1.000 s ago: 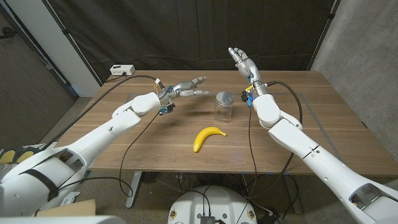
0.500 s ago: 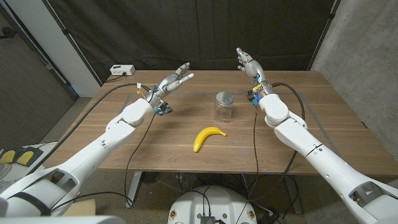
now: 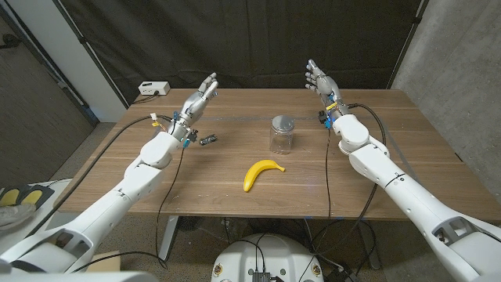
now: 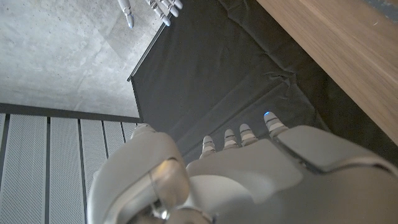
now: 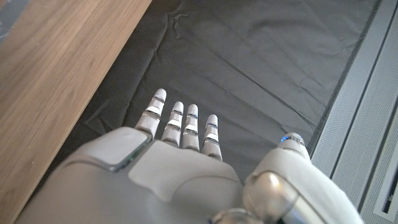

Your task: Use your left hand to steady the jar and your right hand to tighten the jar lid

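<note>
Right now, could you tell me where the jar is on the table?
In the head view the jar stands near the table's middle, between the two raised hands, just behind the banana.

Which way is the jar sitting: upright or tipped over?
Upright. The jar stands on its base on the table, with its metal lid on top facing up.

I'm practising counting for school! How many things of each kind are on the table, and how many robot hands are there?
Jars with a lid: 1, the jar
Bananas: 1, the banana
White boxes: 1, the white box at the far corner
Small dark objects: 1, the small dark object by the left wrist
Robot hands: 2, the left hand and the right hand, both holding nothing
Total: 6
</note>
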